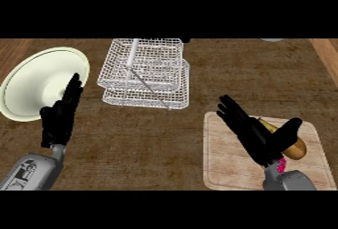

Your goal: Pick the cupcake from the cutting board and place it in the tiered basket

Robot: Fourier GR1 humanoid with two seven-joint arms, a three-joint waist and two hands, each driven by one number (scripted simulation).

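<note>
Head view, and I'll place everything off the board point(228, 172), the pale wooden one on the desk point(152, 147). The right hand point(254, 132) hangs over the board's middle with its fingers point(232, 112) straight and spread and the thumb out to the side, holding nothing. The cupcake point(295, 147) sits on the board's right half, mostly hidden behind that palm, with a bit of pink showing by the wrist. So the grab hasn't happened, I'd say. To do it well, I'd bring the palm down beside the cupcake, let thumb and fingers wrap its sides rather than squash the top, and lift straight before swinging. The basket point(145, 74) is well up and left of the board. The left hand point(61, 114) rests far left of the board, fingers straight, overlapping a plate point(33, 85).
</note>
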